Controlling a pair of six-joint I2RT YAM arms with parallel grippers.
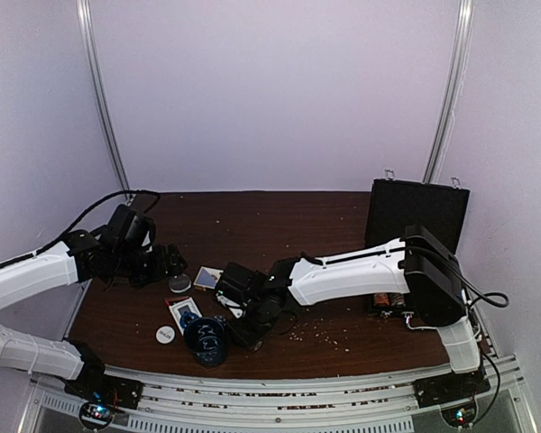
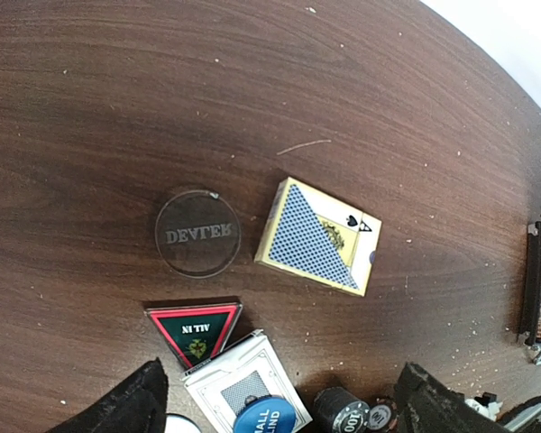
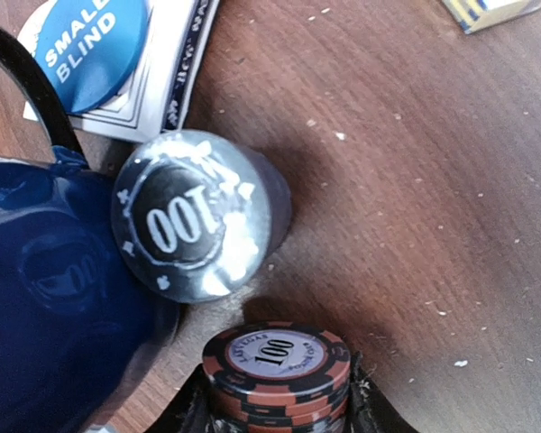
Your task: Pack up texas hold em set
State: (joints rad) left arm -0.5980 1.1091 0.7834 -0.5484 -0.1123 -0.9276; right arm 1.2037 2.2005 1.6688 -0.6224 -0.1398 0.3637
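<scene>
My right gripper (image 1: 252, 330) is shut on a short stack of black-and-orange "100" chips (image 3: 278, 365), standing on the table. A wrapped black "100" chip roll (image 3: 194, 216) stands just beyond it, against the dark blue cup (image 3: 45, 307). My left gripper (image 2: 284, 410) is open and empty above a white card deck (image 2: 239, 388) with a blue "small blind" button (image 2: 264, 417) on it. A red-edged "all in" triangle (image 2: 194, 329), a clear dealer button (image 2: 197, 233) and a blue-backed card deck (image 2: 318, 236) lie further out. The black case (image 1: 417, 216) stands open at the back right.
Chip rolls (image 1: 388, 300) lie in the case's tray beside my right arm. The cup (image 1: 207, 340) stands near the front edge. A white round button (image 1: 165, 333) lies to the cup's left. Crumbs dot the brown table (image 1: 279, 225).
</scene>
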